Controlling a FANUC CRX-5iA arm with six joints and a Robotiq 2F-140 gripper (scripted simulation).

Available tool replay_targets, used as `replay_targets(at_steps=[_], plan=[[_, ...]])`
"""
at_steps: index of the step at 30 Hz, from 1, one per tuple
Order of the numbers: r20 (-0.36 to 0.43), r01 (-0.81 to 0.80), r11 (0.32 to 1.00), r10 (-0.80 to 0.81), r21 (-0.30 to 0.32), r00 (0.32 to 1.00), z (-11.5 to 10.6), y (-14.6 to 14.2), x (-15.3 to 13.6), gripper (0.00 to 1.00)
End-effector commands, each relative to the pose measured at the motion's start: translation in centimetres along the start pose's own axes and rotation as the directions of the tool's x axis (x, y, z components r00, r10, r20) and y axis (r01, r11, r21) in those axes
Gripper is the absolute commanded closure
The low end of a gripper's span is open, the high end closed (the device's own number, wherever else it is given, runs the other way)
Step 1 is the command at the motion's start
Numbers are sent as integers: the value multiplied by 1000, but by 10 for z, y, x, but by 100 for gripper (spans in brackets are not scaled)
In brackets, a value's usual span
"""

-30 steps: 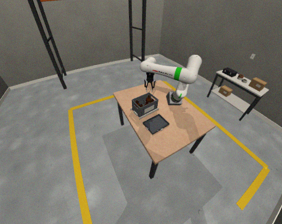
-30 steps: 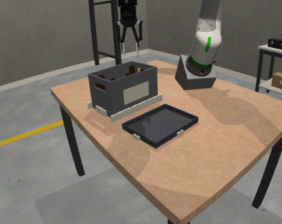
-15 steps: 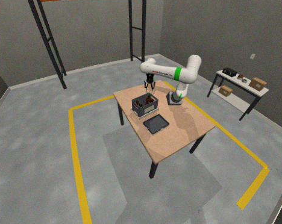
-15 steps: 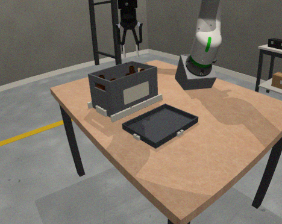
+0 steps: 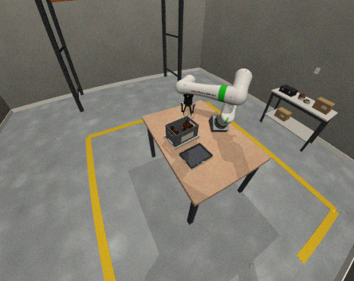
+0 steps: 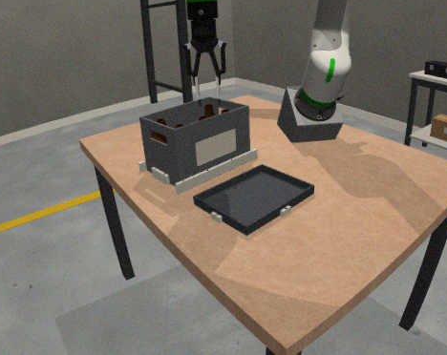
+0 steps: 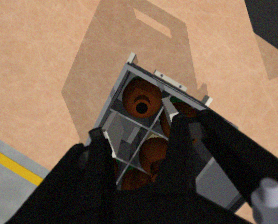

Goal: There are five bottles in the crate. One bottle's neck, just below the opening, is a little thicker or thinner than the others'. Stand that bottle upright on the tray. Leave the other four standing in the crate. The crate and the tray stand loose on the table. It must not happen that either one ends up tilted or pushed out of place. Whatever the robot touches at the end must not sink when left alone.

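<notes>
The grey crate stands on the table, divided into cells. Brown bottles stand inside; one bottle fills a corner cell, another bottle is nearer the middle, and others are partly hidden by the fingers. A neck shows above the others near the crate's far end. No difference in neck thickness can be told. My gripper points down above the crate, partly open and empty, its fingertips apart above the bottles. The dark tray holds nothing and lies beside the crate.
Pale strips run along the crate's foot, and small pale blocks sit at the tray's edge. The robot's base stands behind the tray. One cell beside the corner bottle shows no bottle.
</notes>
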State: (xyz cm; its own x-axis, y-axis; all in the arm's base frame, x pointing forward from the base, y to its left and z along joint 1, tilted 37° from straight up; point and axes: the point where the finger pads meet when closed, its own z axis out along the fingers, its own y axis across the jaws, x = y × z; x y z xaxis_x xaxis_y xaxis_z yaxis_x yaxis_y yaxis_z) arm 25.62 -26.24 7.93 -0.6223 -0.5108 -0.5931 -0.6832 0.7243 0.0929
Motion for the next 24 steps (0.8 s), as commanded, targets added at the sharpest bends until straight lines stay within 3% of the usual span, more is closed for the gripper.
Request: replay_targets(at_steps=[1,24], plan=[[-1,0,1000,0,1,1000,2,0,0,56],[-1,0,1000,0,1,1000,12,-1,0,56]])
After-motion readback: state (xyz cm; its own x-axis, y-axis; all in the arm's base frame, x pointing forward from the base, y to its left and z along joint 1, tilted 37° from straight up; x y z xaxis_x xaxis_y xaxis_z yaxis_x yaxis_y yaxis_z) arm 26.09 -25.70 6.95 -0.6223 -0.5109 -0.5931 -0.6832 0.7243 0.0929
